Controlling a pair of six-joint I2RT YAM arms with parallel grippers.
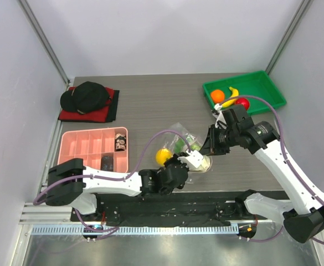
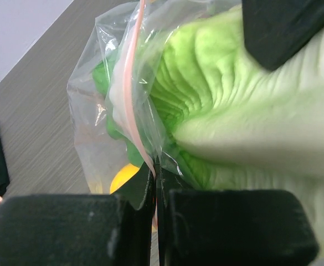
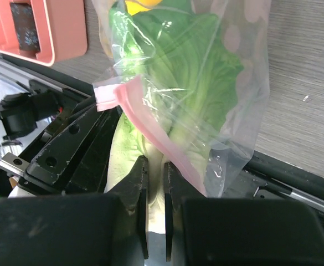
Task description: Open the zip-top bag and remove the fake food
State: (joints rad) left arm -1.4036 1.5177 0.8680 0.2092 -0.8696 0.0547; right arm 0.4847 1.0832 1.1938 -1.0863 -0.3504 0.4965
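Observation:
The zip-top bag (image 1: 178, 138) lies mid-table, held at its mouth. My left gripper (image 1: 185, 164) is shut on the bag's edge by the pink zip strip (image 2: 129, 94), as the left wrist view (image 2: 156, 169) shows. My right gripper (image 1: 207, 151) is shut on the white stem of the green-white cabbage (image 3: 167, 83), which sticks out of the bag's mouth (image 3: 156, 166). The cabbage fills the right part of the left wrist view (image 2: 234, 111). The yellow lemon (image 1: 163, 156) is still inside the bag (image 2: 123, 177).
A green tray (image 1: 261, 83) at the back right holds the orange (image 1: 217, 96), banana (image 1: 232, 93) and red fruit (image 1: 242, 103). The pink compartment tray (image 1: 84, 145) lies at the left, a black cap on red cloth (image 1: 87, 100) behind it.

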